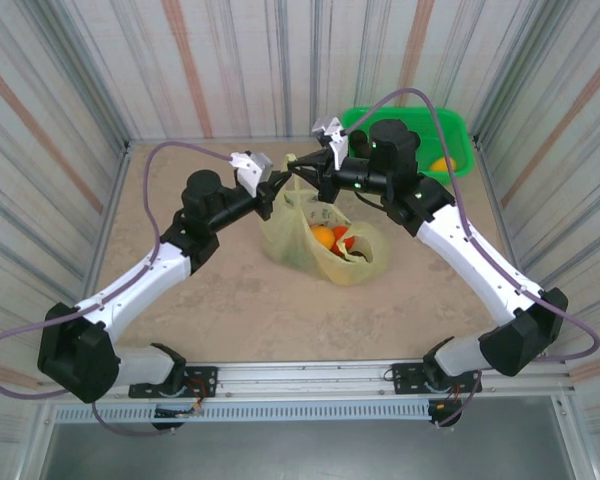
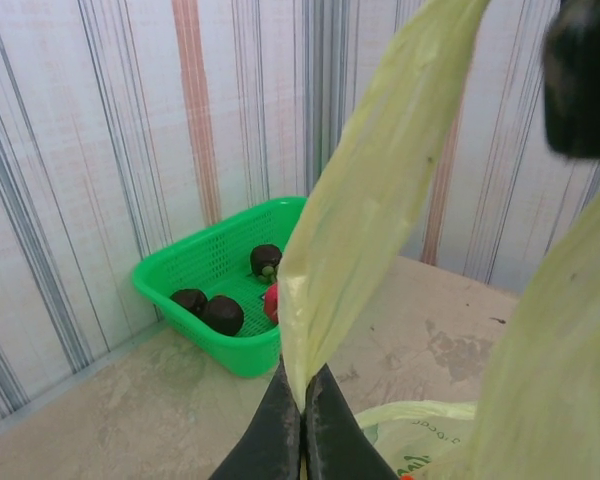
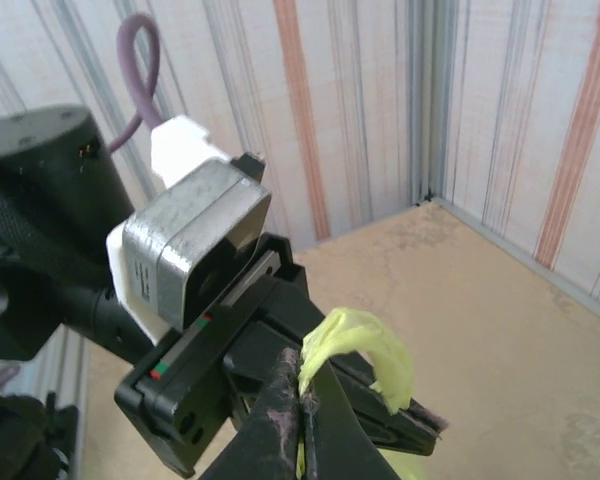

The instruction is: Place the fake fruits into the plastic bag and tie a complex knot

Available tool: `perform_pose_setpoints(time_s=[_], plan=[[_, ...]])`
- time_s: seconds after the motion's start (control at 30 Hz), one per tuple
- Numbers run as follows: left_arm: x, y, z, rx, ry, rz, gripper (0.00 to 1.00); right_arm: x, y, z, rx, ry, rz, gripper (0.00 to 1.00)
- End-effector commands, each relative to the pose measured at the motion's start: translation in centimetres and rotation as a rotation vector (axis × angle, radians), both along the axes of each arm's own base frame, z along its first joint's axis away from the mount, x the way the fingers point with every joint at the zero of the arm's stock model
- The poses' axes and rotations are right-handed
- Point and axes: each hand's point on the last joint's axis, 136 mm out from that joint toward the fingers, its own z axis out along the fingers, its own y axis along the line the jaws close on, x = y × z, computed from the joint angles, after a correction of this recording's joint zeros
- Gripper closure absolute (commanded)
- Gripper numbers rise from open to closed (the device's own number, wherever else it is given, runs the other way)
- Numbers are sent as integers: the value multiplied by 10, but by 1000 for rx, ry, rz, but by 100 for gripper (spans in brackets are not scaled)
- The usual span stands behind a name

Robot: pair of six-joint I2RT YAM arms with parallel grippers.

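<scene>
Some fake fruits point(image 1: 330, 238) bagged, others in basket point(image 2: 210, 245); left tool point(image 2: 302, 408) and right tool point(image 3: 301, 402) each pinch plastic bag point(image 1: 290, 240) handles, knot untied.

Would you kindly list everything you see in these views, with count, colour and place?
plastic bag: one, pale yellow-green, mid-table, handles held up.
fake fruits in the bag: at least two showing, one orange, one red.
fake fruits in the basket: three dark brown-black, one red partly behind a bag handle, one yellow-orange.
basket: one, bright green, far right corner of the table.
table: one, beige.
walls: striped panels, around the table.
left end effector: one, black, shut on a bag handle.
right end effector: one, black, shut on a bag handle, close to the left one.
</scene>
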Motion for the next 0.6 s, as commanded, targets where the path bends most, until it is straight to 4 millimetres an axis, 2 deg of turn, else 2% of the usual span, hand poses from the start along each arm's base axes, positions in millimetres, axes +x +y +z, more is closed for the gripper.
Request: perform_pose_setpoints(time_s=[0.0,0.17,0.3,0.43,0.57], plan=[[-3,5,2,14,-43,29,100,-1,-11,26,47,-31,-31,100],[1,12,-4,24,-77,73,100,1,-20,50,127,14,-48,100],[-6,11,4,22,-107,52,98,3,-20,55,92,46,-51,100],[-11,20,19,22,-135,79,68,3,-21,59,74,60,-37,100],[-15,39,29,15,-140,133,40,2,-18,64,54,84,-15,100]])
